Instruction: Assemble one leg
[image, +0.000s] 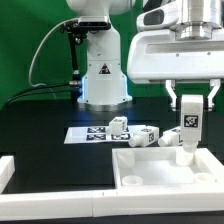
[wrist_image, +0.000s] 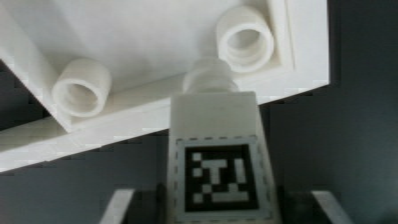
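**Leg placement, seen near to far.** Nearest the exterior camera lay the large tray-like part (image: 160, 170), open side up, with one round socket (image: 130, 182) free near its front corner. Just behind it, the gripper (image: 192, 100) stood over the part's far side. Its fingers (image: 173, 97) were clamped on the leg (image: 188, 120), which hung upright, tag outward, with its lower end in the air above the part. The wrist view showed the leg (wrist_image: 217, 150) centred in the grip, its tip hanging above the part. One further socket (wrist_image: 80, 90) and another (wrist_image: 249, 40) lay on either side of the tip. The tip had not yet entered its socket.

Judged stage: carrying the leg to its socket, with fastening not yet done. The next move probably called for bringing the leg over its socket and lowering it, then turning the leg about its own axis without tilt.

Farther back, loose legs (image: 118, 126) lay at and beside the marker board (image: 90, 133), well apart from the work. Nothing appeared to block the descent. The arm's base (image: 103, 85) stood farthest.
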